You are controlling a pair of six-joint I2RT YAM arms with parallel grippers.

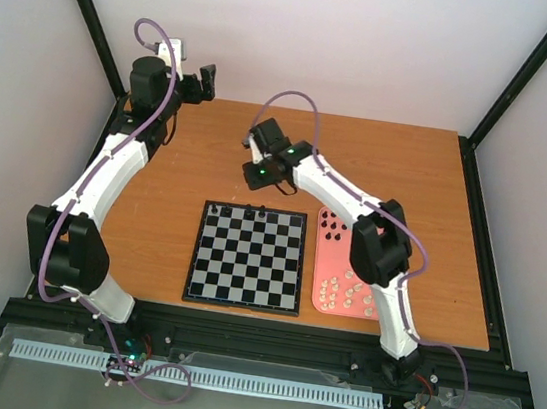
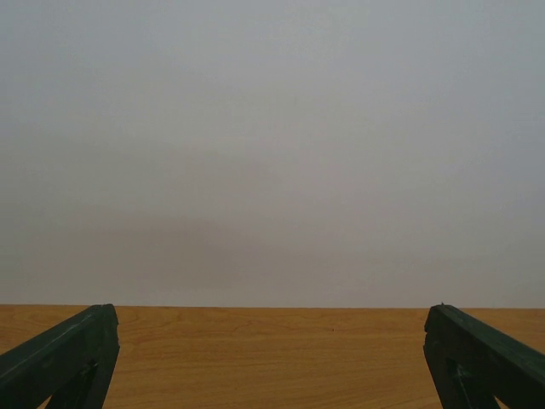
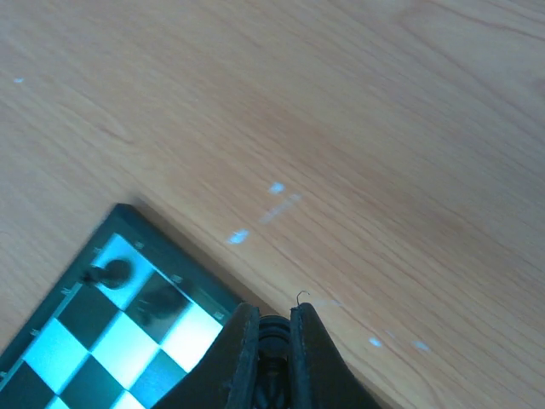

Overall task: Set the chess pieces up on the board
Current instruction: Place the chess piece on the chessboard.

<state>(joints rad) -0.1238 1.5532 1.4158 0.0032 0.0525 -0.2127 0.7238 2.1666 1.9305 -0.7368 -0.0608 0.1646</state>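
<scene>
Above the far edge of the black-and-silver checked chessboard (image 1: 246,261), the right end effector (image 3: 273,313) clenches a tiny black chess piece (image 3: 272,336); the left end effector (image 1: 209,83) hangs released, well apart.

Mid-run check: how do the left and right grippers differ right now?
The left gripper is open, nothing between its fingers; the right gripper is shut on what looks like a dark chess piece. The left gripper sits near the far left corner of the table, away from the board; the right gripper hangs by the board's far edge. Both have dark fingers.
</scene>
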